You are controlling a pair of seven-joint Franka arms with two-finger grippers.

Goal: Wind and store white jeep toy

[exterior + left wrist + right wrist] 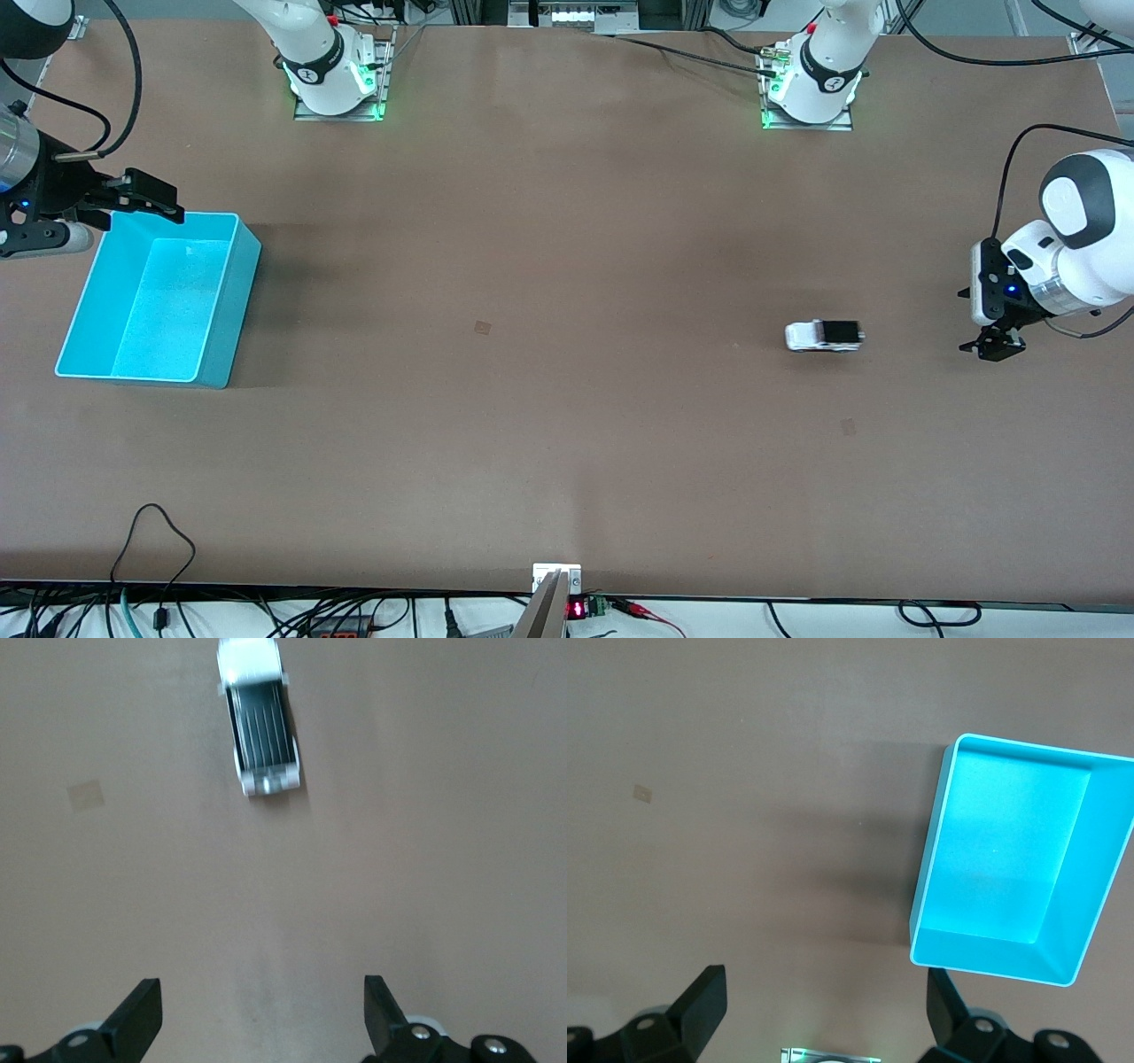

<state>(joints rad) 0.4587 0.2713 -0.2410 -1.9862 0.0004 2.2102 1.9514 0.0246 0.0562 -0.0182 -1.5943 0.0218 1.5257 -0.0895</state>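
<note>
Left gripper (992, 347) fingers (137, 1019) spread, empty, over tabletop (567, 425); white jeep toy (824, 335) at its 9 o'clock in front view, apart. Right gripper (146, 197) fingers (700, 1005) spread, empty, over cyan bin (217, 306) corner.

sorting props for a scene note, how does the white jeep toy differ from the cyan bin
The white jeep toy is tiny; the cyan bin is far larger. The jeep is white with a black rear; the bin is all cyan. The jeep lies toward the left arm's end, the bin toward the right arm's. Both rest on the table, ungripped.
</note>
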